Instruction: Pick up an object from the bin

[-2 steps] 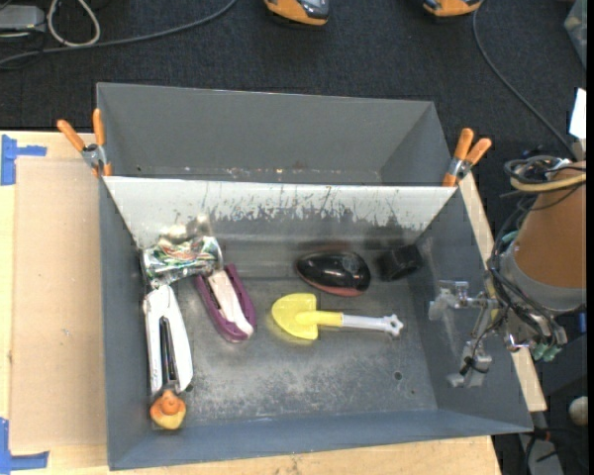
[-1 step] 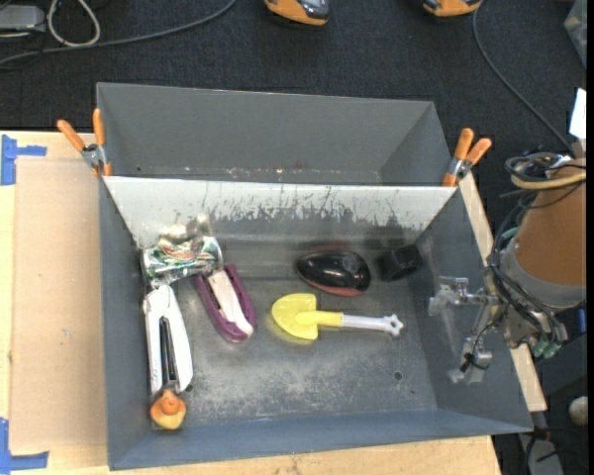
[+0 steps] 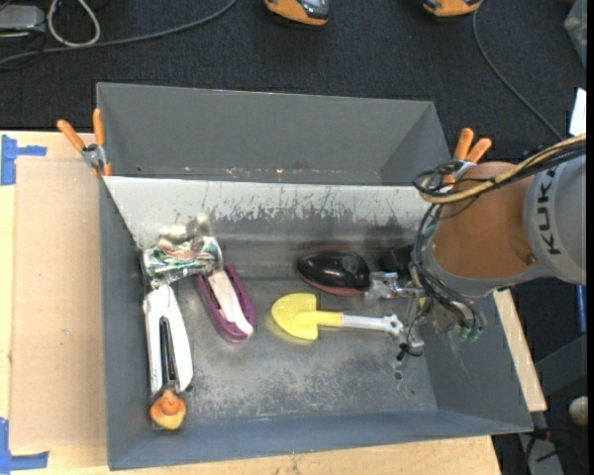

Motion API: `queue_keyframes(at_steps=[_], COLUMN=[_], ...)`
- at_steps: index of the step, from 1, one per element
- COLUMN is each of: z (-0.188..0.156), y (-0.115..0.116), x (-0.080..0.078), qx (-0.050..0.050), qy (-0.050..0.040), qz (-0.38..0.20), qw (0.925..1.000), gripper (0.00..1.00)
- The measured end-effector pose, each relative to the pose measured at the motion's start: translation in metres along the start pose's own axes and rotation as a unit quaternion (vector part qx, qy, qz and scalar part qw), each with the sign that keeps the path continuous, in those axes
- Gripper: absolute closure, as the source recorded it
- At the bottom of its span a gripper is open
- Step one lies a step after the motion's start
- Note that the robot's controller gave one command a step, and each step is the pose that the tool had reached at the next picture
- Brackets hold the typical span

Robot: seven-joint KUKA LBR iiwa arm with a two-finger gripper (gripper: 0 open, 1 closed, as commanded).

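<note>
Yellow scoop (image 3: 297, 317) with a white handle lies in the middle of the bin (image 3: 277, 156), with the claw (image 3: 408, 339) at the handle's right end.
Its yellow head points left and the handle runs right, flat on the floor, up to the claw, which hangs low by the right wall; how far the claw is open, and whether it has hold of the handle, cannot be told. A glossy black oval thing (image 3: 332, 268) lies just behind the scoop. Further left are a purple and white case (image 3: 228, 303), a crumpled foil wrapper (image 3: 180, 251), a long white stapler (image 3: 166, 344) and a small orange knob (image 3: 168, 410).
</note>
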State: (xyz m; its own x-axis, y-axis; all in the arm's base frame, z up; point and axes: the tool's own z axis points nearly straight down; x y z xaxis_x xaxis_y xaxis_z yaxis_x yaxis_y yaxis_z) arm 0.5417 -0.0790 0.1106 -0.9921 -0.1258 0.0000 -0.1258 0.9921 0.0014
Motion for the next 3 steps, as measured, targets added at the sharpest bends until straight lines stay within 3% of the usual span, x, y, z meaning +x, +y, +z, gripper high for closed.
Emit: queue_keyframes(at_steps=[1,2,3], z=[-0.017,0.005,0.031], y=[0.011,0.053,0.054], x=[-0.007,-0.02,-0.024], qx=[0.001,-0.001,0.0], qy=[-0.0009,0.0016,0.0012], qz=[0.063,-0.046,0.142], qw=[0.998,0.999,0.9898], gripper=[0.0,0.0,0.0])
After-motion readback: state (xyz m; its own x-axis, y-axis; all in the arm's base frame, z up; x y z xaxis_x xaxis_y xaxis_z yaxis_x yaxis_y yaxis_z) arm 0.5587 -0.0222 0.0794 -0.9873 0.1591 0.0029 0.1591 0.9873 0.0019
